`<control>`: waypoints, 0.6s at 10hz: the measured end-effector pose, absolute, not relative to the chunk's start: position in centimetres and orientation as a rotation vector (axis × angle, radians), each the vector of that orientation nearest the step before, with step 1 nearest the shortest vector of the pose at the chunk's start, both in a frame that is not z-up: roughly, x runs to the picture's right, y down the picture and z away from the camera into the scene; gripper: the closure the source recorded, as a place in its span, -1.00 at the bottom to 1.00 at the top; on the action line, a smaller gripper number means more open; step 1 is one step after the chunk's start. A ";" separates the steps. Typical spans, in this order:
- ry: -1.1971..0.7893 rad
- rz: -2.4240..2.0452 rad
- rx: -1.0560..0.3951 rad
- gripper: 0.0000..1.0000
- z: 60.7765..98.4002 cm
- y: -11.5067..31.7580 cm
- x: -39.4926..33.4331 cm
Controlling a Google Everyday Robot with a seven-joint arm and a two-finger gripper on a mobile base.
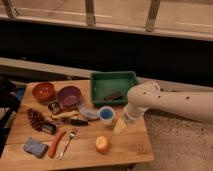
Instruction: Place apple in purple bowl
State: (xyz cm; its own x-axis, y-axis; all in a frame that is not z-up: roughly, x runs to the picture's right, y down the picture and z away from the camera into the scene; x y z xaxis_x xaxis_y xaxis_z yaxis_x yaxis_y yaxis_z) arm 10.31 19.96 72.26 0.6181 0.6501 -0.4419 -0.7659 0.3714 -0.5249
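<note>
Hovering gripper [120, 126]: low over the table [131, 148], just right of the blue cup [106, 114]; wide or narrow, cannot tell.
apple [102, 144]: on the wood, near, down-left of it.
purple bowl [68, 95]: well left, past the cup.

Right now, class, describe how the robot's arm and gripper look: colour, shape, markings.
The arm is cream-white, made of thick smooth tubes with a rounded elbow dotted with small dark spots. No cables show. It narrows to a pale yellowish, tapering gripper, which sits over the table beside the cup.
</note>
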 end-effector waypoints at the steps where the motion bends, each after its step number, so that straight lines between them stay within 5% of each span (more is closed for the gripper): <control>1: 0.163 0.857 -0.789 -0.60 71.6 20.8 9.5; 6: 0.160 0.827 -0.806 -0.60 71.4 21.3 9.1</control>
